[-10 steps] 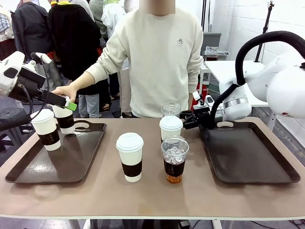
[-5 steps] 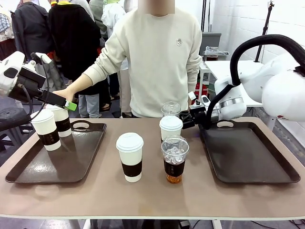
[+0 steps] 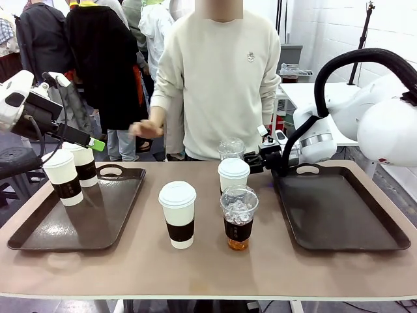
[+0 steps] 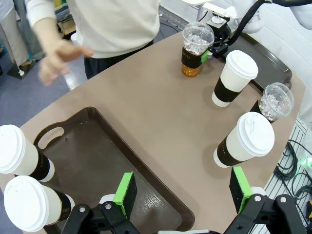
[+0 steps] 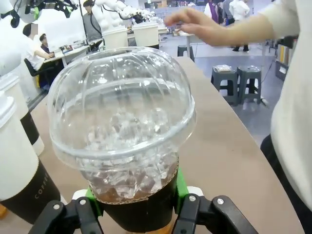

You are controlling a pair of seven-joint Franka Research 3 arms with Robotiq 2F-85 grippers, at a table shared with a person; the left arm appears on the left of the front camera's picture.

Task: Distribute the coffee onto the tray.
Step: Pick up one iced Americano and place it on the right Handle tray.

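Front view: two paper cups (image 3: 63,177) stand side by side on the left tray (image 3: 91,225), at its far left corner, so I judge a third of the job done. The left gripper (image 3: 91,142) hovers just above them.

Four cups wait on the bench (image 3: 195,274), off the left tray to its right. The near paper cup (image 3: 177,214) is nearest its rim. The near iced cup (image 3: 238,218), the far paper cup (image 3: 233,175) and the far iced cup (image 3: 232,148) stand farther right. The right gripper (image 3: 255,161) reaches to the far iced cup. The right tray (image 3: 339,215), well apart from the left tray, carries no cup. The person's hand (image 3: 144,128) hangs in the air beyond the left tray's far right corner.

Left wrist view: the left gripper (image 4: 183,190) has its jaws spread wide, holding nothing, over the left tray's (image 4: 97,161) rim.

Right wrist view: the right gripper's (image 5: 134,204) jaws pinch the far iced cup (image 5: 122,112) by its dark sleeve. Its base is hidden, so I cannot tell whether it is lifted.
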